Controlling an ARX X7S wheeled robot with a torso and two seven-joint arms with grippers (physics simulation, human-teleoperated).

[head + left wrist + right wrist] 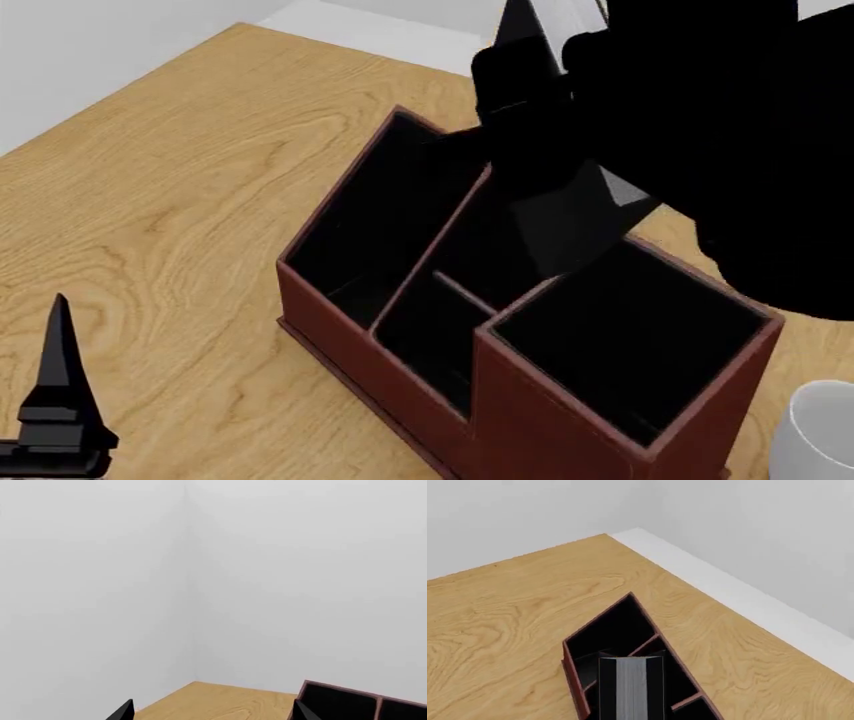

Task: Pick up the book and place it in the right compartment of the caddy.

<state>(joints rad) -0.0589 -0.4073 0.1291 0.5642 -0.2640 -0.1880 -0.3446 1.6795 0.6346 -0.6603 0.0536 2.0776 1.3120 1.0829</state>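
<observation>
The reddish-brown caddy (387,370) stands on the wooden table, with its tall square right compartment (627,335) nearest my right side. My right gripper (534,130) is shut on the black book (567,230) and holds it above the caddy's middle sections, just left of the right compartment. In the right wrist view the book's grey page edges (630,687) face the camera over the caddy (610,625). My left gripper (212,712) is open and empty, low beside the caddy (340,700); it also shows in the head view (60,400) at the lower left.
A white mug (821,430) stands right of the caddy. The wooden table (160,200) extends left and behind the caddy, ending at a white floor strip (747,600) and grey walls. My right gripper and the book hide part of the caddy's back middle.
</observation>
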